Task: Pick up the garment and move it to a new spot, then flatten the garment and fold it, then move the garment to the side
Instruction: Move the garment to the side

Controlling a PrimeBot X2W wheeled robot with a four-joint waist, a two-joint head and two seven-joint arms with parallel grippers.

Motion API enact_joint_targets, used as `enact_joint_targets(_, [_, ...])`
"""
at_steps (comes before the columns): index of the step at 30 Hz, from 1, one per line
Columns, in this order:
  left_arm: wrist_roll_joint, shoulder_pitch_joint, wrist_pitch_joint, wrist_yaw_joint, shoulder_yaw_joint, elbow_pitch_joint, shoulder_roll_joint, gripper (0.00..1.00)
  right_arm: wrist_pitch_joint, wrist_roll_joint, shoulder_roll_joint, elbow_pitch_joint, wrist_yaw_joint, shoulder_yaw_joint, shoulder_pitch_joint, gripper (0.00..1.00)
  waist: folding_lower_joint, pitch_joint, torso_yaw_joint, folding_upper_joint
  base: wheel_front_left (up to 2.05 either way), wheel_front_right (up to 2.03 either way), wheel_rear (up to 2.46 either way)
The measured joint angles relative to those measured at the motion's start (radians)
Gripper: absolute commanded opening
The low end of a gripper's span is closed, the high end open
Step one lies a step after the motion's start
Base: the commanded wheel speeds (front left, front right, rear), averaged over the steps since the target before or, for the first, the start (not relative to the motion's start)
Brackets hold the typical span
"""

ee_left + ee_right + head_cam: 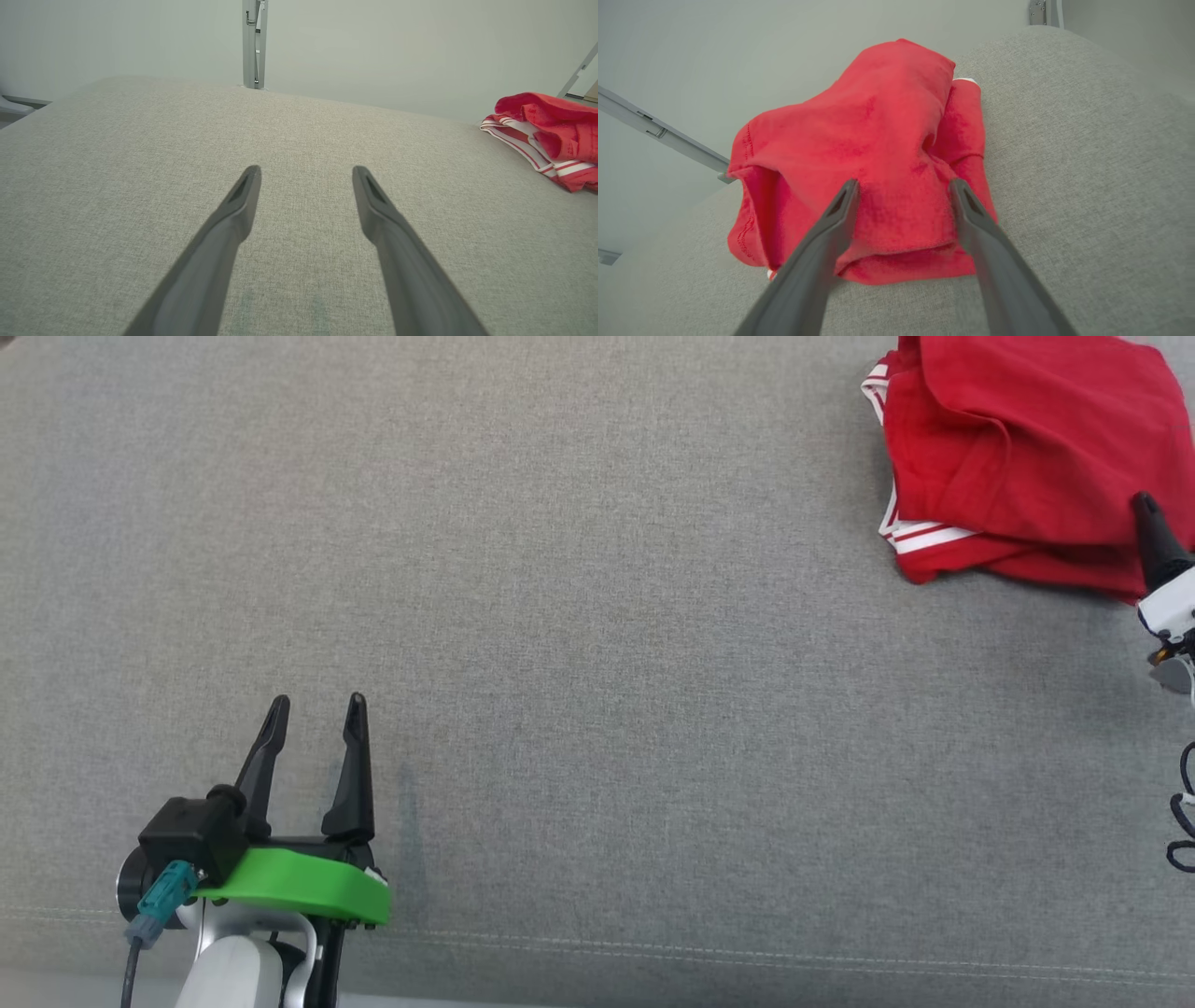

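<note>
- A red garment (1027,448) is seen folded into a loose, layered bundle, not laid flat.
- Its cloth is a plain bright red, soft-looking, with deep folds; a stitched hem is shown along the near edge in the right wrist view.
- Bands of white stripes (920,535) are shown along its left edge, where layers of cloth are stacked.
- The garment is placed at the far right of a grey woven surface (597,616), at the top right corner of the head view and partly cut off by the frame.
- The right gripper (903,186) is released: its two dark fingers are spread wide, with a fold of the red cloth seen between the tips; contact with the cloth cannot be told.
- In the head view, one finger (1156,541) of that gripper is seen over the garment's near right edge.
- The left gripper (317,702) is released as well, fingers parted over bare grey fabric at the lower left, well apart from the garment.
- A green bracket (299,887) is fitted at the left wrist.
- A pale stitched seam (747,952) is run along the surface's near edge.
- A metal post (254,42) is stood beyond the far edge against a pale wall (397,46).
</note>
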Motion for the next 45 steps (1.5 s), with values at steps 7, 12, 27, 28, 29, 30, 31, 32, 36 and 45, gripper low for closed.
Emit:
enact_joint_targets(7, [0.002,0.001,0.000,0.000,0.026,0.003,0.000,1.00,-0.126,-0.097,-0.001,-0.018,0.004,0.052,0.012,1.00,0.0000,-0.054,-0.011,0.0000,0.00,0.00,0.00])
enact_joint_targets(12, [0.009,0.004,0.000,0.000,0.059,-0.002,0.000,1.00,-0.216,-0.154,0.010,-0.085,0.009,0.088,0.013,1.00,0.0000,-0.094,-0.030,0.0000,0.00,0.00,0.00])
enact_joint_targets(27, [0.011,0.024,0.000,0.000,0.114,-0.041,0.001,1.00,-0.223,-0.298,0.060,-0.369,0.005,0.066,0.152,1.00,0.0000,-0.193,-0.129,0.0000,0.00,0.00,0.00])
enact_joint_targets(28, [0.011,0.026,0.000,0.000,0.115,-0.043,0.001,1.00,-0.223,-0.307,0.062,-0.394,-0.003,0.055,0.161,1.00,0.0000,-0.197,-0.136,0.0000,0.00,0.00,0.00])
enact_joint_targets(29, [0.010,0.031,0.000,0.000,0.117,-0.045,0.001,1.00,-0.223,-0.317,0.066,-0.417,-0.011,0.046,0.174,1.00,0.0000,-0.200,-0.142,0.0000,0.00,0.00,0.00])
enact_joint_targets(30, [0.007,0.036,0.000,0.000,0.117,-0.045,0.000,1.00,-0.223,-0.333,0.071,-0.442,-0.016,0.036,0.193,1.00,0.0000,-0.204,-0.148,0.0000,0.00,0.00,0.00])
enact_joint_targets(31, [0.005,0.040,0.000,0.000,0.119,-0.044,0.000,1.00,-0.223,-0.347,0.077,-0.462,-0.021,0.029,0.213,1.00,0.0000,-0.207,-0.153,0.0000,0.00,0.00,0.00])
enact_joint_targets(32, [0.003,0.043,0.000,0.000,0.119,-0.043,0.000,1.00,-0.223,-0.357,0.082,-0.480,-0.028,0.022,0.236,1.00,0.0000,-0.210,-0.158,0.0000,0.00,0.00,0.00])
enact_joint_targets(36, [-0.006,0.058,0.000,-0.001,0.119,-0.036,0.000,1.00,-0.223,-0.403,0.096,-0.537,-0.055,0.002,0.326,1.00,0.0000,-0.220,-0.171,0.0000,0.00,0.00,0.00])
enact_joint_targets(45, [0.005,0.067,0.000,-0.001,0.117,-0.039,0.000,1.00,-0.223,-0.486,0.124,-0.628,-0.107,-0.027,0.458,1.00,0.0000,-0.220,-0.177,0.0000,0.00,0.00,0.00])
